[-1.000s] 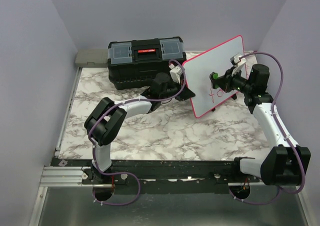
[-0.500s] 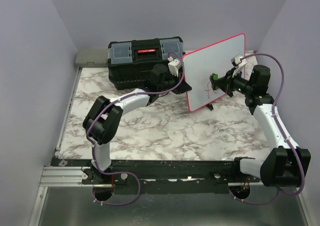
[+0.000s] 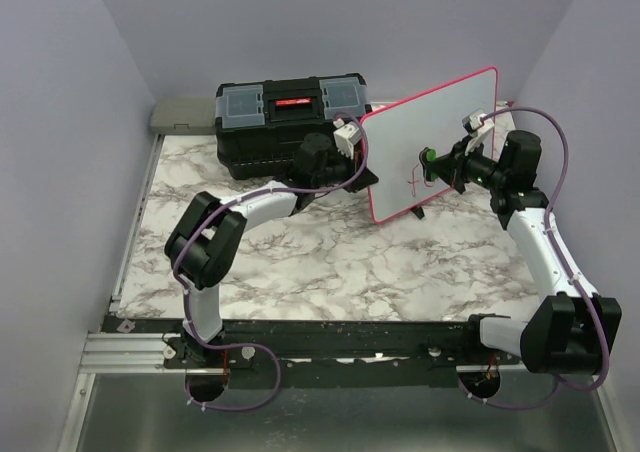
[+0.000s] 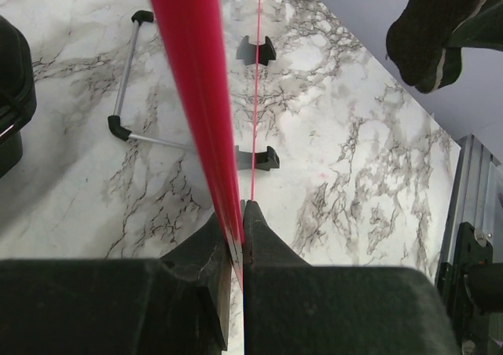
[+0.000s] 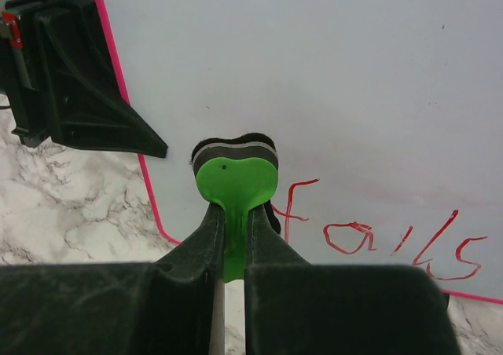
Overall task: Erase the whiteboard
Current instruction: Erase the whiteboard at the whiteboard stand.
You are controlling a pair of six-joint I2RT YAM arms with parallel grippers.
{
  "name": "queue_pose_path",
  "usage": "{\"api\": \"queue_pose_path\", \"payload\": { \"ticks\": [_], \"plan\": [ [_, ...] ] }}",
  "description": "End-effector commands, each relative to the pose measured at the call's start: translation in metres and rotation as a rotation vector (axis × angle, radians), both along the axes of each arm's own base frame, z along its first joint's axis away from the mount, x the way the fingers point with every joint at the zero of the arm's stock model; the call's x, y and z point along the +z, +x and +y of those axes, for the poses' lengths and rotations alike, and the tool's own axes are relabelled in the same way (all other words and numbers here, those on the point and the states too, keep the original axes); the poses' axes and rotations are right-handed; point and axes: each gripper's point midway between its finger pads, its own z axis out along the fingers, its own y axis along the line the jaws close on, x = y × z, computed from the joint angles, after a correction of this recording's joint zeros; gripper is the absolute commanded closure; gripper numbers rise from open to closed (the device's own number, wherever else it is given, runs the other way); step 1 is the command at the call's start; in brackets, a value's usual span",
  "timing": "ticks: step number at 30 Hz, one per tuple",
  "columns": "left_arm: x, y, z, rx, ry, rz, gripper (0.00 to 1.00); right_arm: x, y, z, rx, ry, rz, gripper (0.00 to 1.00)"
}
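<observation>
**Gripping the whiteboard by its rim, eraser on its face**

Standing tilted on the marble table (image 3: 300,262), the one whiteboard (image 3: 430,137) sits at about 1 o'clock from the table's middle in the overhead view. Its white face is turned toward the right arm.

The left gripper (image 3: 366,176) meets the board at roughly 8 o'clock on its outline. In the left wrist view its fingers are closed tight (image 4: 236,211) on the pink-red rim (image 4: 196,80), which runs straight up between them toward 12 o'clock.

The right gripper (image 3: 445,162) lies at 3 o'clock from the board's middle and points at its face. Its fingers are pinched shut (image 5: 233,217) on the green handle of one eraser (image 5: 236,174). The eraser's dark pad is pressed against the board, near the lower left corner in that view.

One line of red handwriting (image 5: 377,237) sits just beside the eraser at 4 o'clock. It touches the pad's edge at the first letter.

Counted, there are two arms, one board, one eraser and one black toolbox (image 3: 288,120). The toolbox is at 11 o'clock on the table, just behind the left gripper. Two small black feet (image 4: 256,50) show in the left wrist view, lined up along a thin red edge. Whether they rest on the marble cannot be told.
</observation>
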Motion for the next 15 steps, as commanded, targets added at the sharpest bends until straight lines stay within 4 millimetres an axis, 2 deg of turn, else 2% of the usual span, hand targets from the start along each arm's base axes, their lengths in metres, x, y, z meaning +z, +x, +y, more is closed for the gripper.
{"api": "queue_pose_path", "payload": {
  "ticks": [1, 7, 11, 15],
  "plan": [
    [0.020, 0.001, 0.006, 0.022, -0.062, -0.104, 1.00, -0.005, -0.006, 0.001, 0.013, 0.019, 0.028, 0.99],
    [0.015, -0.007, 0.005, 0.021, -0.108, -0.062, 1.00, -0.006, -0.006, 0.000, 0.013, 0.021, 0.033, 0.99],
    [0.004, -0.007, 0.006, 0.038, -0.125, -0.018, 1.00, -0.006, -0.007, 0.000, 0.014, 0.022, 0.032, 0.99],
    [-0.001, -0.005, 0.005, 0.049, -0.142, 0.003, 0.96, -0.006, -0.007, 0.000, 0.016, 0.024, 0.032, 0.99]
  ]
}}
